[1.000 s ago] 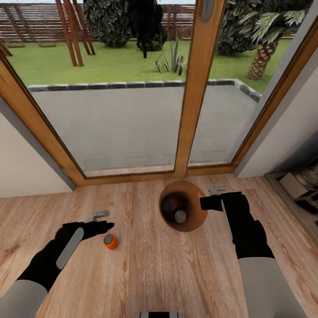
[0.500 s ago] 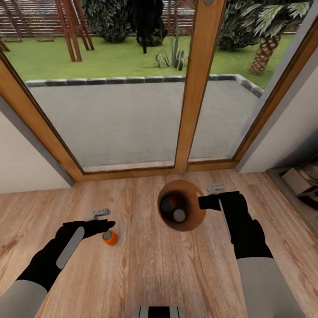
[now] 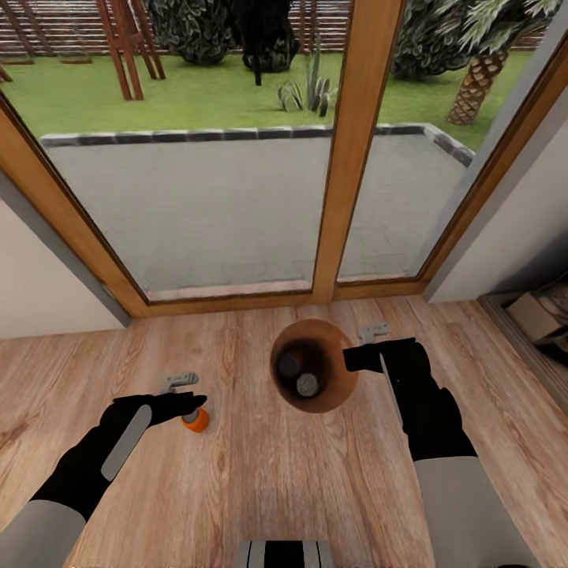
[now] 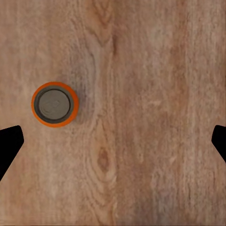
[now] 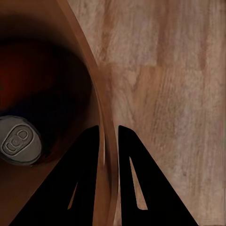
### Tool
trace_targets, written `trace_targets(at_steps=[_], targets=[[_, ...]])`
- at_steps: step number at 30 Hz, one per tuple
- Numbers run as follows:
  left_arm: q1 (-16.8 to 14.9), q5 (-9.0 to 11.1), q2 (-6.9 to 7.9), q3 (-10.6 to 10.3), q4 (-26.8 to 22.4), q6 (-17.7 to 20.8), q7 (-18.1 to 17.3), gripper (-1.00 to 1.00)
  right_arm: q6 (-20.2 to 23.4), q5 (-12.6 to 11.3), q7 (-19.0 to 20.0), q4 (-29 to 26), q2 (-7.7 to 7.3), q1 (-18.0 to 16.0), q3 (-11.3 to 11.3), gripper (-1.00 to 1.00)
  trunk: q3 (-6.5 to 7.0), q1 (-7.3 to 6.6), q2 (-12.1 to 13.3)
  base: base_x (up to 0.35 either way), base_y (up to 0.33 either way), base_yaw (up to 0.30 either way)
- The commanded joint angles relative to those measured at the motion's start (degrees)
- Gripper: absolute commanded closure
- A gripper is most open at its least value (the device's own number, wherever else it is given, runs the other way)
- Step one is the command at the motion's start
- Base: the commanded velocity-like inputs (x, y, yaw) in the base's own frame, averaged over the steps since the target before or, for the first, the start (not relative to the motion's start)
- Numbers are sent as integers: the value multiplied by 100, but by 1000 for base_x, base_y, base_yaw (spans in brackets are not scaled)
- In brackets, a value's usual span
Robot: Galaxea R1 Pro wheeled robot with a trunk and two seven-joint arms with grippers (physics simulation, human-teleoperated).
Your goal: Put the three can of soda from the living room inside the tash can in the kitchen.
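In the head view, wood-framed glass doors [image 3: 347, 158] are seen beyond the light wood plank floor [image 3: 260, 473]. A small orange soda can [image 3: 195, 419] stands upright just beside the left gripper [image 3: 186, 394]; the round bin with brown inside [image 3: 312, 376] holds two cans and is held at its rim by the right gripper [image 3: 364, 347].

In the left wrist view, the orange can [image 4: 54, 104] is seen near one dark fingertip [image 4: 8, 143], within the span of the spread fingers.

In the right wrist view, the bin wall [image 5: 96, 122] is pinched between the fingers [image 5: 84, 179], a silvery can top [image 5: 18, 140] inside.
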Motion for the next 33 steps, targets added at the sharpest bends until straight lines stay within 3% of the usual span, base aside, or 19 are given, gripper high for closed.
trace_targets(at_steps=[1,19,23,25,28,33], targets=[[0,1,3,7,8,0,-7,-100,19,-143,24,-2,0,-3,4,100,-8,-1,0,23,6,0],[0,1,-5,26,39,0,-35,-100,19,12,24,-3,-35,-12,-9,100,-155,-1,0,86,51,0],[0,-5,-18,19,55,0,-12,-100,19,14,29,-81,-73,-169,-26,100,-189,-1,0,1,0,0],[0,-7,-19,17,60,0,-5,-100,19,80,31,-96,-82,-248,-35,100,-206,-1,0,0,0,0],[0,-8,-25,15,69,0,10,-100,19,540,92,-100,-61,-409,-55,100,-232,-1,0,0,0,0],[0,-8,-29,14,72,0,17,-100,19,815,126,-116,-37,-546,-65,100,-274,-1,0,0,0,0]])
